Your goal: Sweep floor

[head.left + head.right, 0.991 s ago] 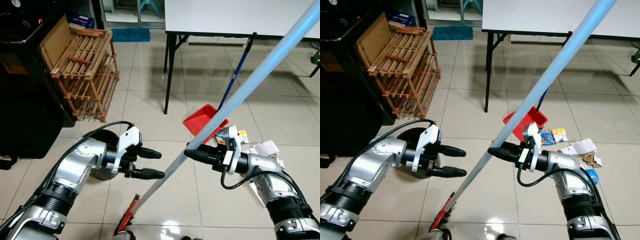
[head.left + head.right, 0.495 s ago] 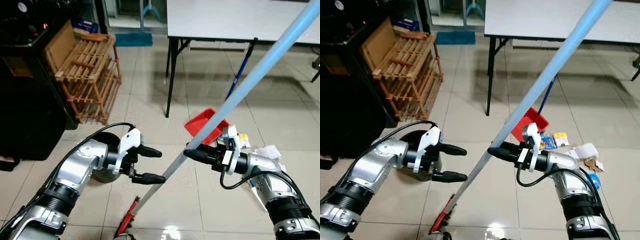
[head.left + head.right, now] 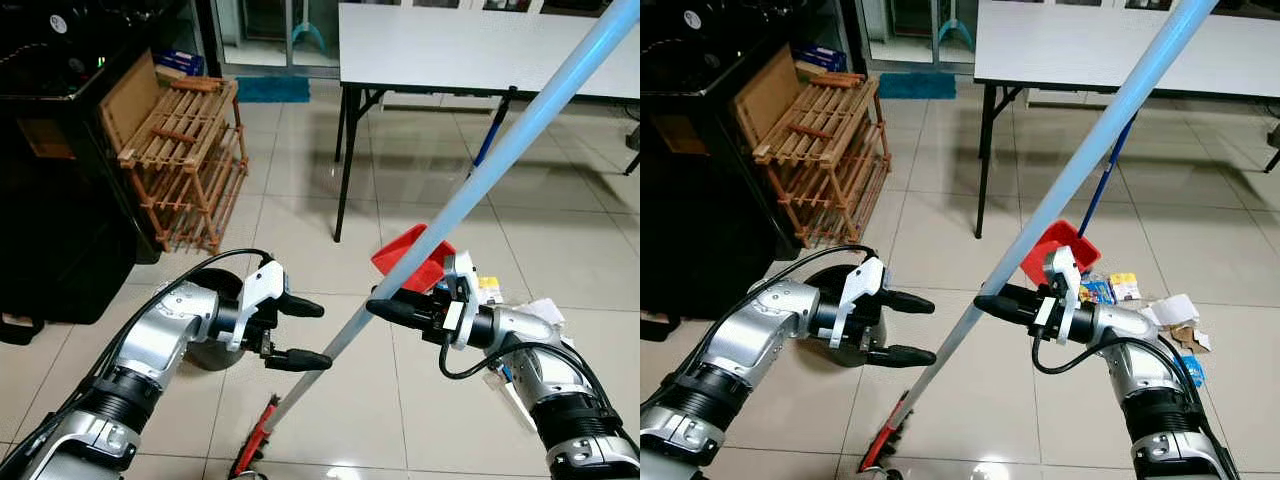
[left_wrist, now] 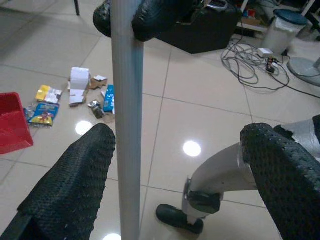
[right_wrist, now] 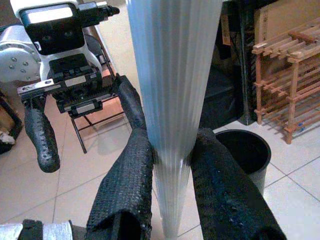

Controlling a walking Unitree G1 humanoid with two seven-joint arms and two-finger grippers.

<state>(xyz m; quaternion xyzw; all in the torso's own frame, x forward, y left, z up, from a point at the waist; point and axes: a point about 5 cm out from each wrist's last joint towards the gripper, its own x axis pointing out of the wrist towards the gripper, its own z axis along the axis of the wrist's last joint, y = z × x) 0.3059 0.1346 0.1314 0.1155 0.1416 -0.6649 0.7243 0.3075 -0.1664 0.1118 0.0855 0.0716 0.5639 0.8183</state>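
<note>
Our right claw (image 3: pixel 378 305) clamped the pale blue broom handle (image 3: pixel 470 190); our left claw (image 3: pixel 312 334), fingers apart, flanked it lower down. Litter (image 3: pixel 1140 300) lay beside the red dustpan (image 3: pixel 1058 250).

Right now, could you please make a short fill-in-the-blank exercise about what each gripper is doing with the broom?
1. The right gripper is ____ on the pale blue broom handle.
2. The left gripper is ____, its fingers apart beside the handle.
3. The dustpan on the floor is ____ in colour.
4. The scattered litter lies on the robot's ____ side.

Missing words: shut; open; red; right
</note>
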